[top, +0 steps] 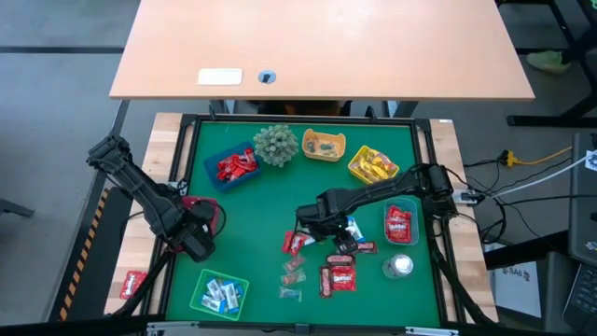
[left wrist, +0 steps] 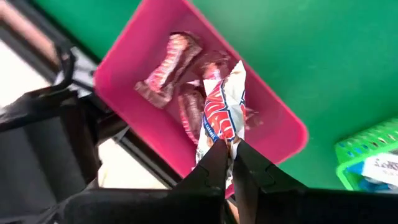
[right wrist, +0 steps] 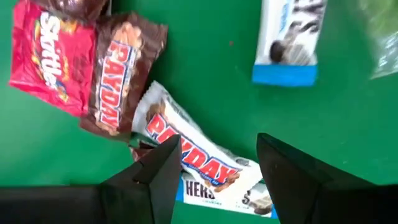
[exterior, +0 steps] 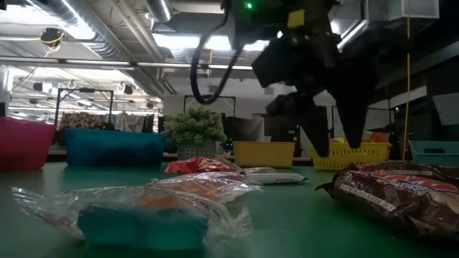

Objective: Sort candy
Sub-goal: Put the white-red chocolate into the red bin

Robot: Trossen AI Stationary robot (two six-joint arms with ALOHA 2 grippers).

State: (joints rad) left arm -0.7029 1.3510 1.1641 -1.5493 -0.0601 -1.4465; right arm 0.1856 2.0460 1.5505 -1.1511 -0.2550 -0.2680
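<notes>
My left gripper [left wrist: 227,155] is shut on a white candy with red lettering [left wrist: 222,106], over a pink tray [left wrist: 127,59] that holds a few red-wrapped candies. In the high view this gripper [top: 198,233] is at the table's left edge. My right gripper [right wrist: 221,171] stands open, pointing down over loose candy near the table's middle [top: 340,241]. Under it lie a white Payday bar [right wrist: 186,146], a brown Payday pack [right wrist: 118,81], a red Skittles pack [right wrist: 46,59] and a blue-white bar [right wrist: 286,37]. It touches none of them. My left gripper pinches the white candy by one end of its wrapper [left wrist: 225,142] between its two fingers, coming from above and pointing down. The candy hangs below the fingers over the pink tray. Whether its lower end touches the candies in the tray I cannot tell.
A blue tray of red candy [top: 235,166], a spiky plant ball [top: 276,145], a yellow tray [top: 324,145] and a yellow basket [top: 373,165] line the far side. A teal tray [top: 403,224] is at the right, a green basket [top: 220,294] near left. More candy [top: 338,277] lies near the front.
</notes>
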